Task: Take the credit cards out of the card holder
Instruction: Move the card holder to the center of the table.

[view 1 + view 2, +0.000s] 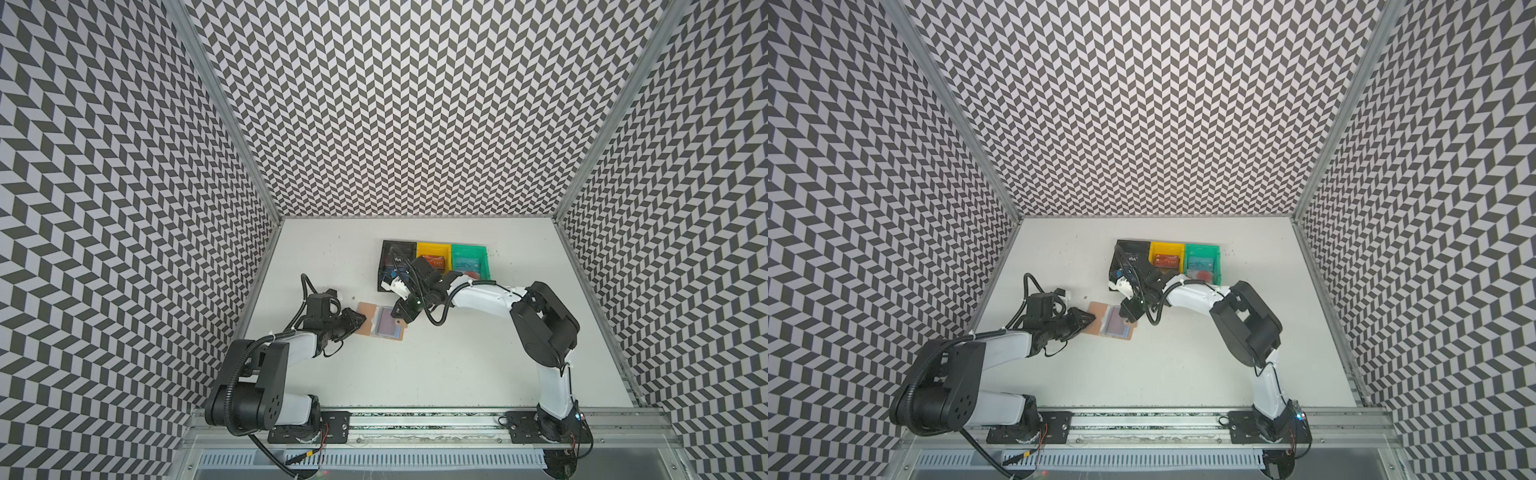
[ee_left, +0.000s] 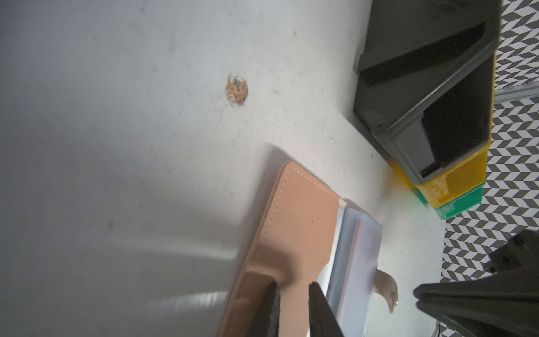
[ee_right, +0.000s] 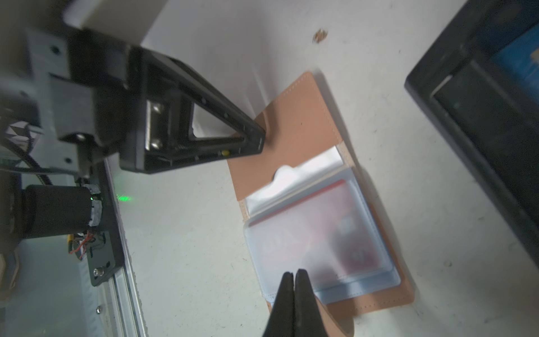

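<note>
On the white table (image 1: 457, 365), the open tan leather-like card holder (image 1: 380, 321) lies before and left of three adjoining plastic bins: black bin (image 1: 382, 266) leftmost, yellow bin (image 1: 432, 246) in the middle, green bin (image 1: 469, 248) rightmost.

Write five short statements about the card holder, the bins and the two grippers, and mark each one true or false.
1. The card holder lies open on the table. True.
2. The right gripper has its jaws spread wide. False: they are closed together, at the edge of the clear sleeves.
3. The yellow bin sits between the black bin and the green bin. True.
4. Every sleeve in the card holder is empty. False: a red card shows under the clear plastic.
5. The left gripper hangs over the green bin. False: it is at the card holder's tan cover.
</note>
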Robot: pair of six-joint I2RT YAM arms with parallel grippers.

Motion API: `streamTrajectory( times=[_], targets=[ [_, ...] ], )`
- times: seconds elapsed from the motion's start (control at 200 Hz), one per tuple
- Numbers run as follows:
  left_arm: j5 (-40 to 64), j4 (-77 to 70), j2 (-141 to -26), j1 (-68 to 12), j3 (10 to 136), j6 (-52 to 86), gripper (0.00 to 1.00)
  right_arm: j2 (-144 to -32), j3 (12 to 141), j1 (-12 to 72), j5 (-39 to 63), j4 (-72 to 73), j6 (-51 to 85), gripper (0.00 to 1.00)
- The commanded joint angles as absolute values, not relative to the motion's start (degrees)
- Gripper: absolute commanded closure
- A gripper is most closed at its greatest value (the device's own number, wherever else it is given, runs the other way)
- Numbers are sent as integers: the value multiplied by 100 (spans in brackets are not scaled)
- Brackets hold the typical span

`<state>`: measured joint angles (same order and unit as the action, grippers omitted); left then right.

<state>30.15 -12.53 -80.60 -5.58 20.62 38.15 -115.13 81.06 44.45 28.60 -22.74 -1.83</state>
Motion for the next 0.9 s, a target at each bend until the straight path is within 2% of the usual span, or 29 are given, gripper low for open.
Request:
streamTrajectory(
  times=[0.0, 0.441, 0.896],
  targets=[
    [2839, -1012, -8168, -581, 1839, 3770, 78, -11803, 8324, 4438, 3105, -2258, -111, 100],
    [3019, -1028, -7982, -667, 1698, 3902, 78, -11828, 7749, 4257, 2999, -2267, -49, 100],
    [3074, -1206, -8081, -826, 1539, 4091, 80, -11817, 7762, 4064, 2848, -2505, -185, 100]
  ],
)
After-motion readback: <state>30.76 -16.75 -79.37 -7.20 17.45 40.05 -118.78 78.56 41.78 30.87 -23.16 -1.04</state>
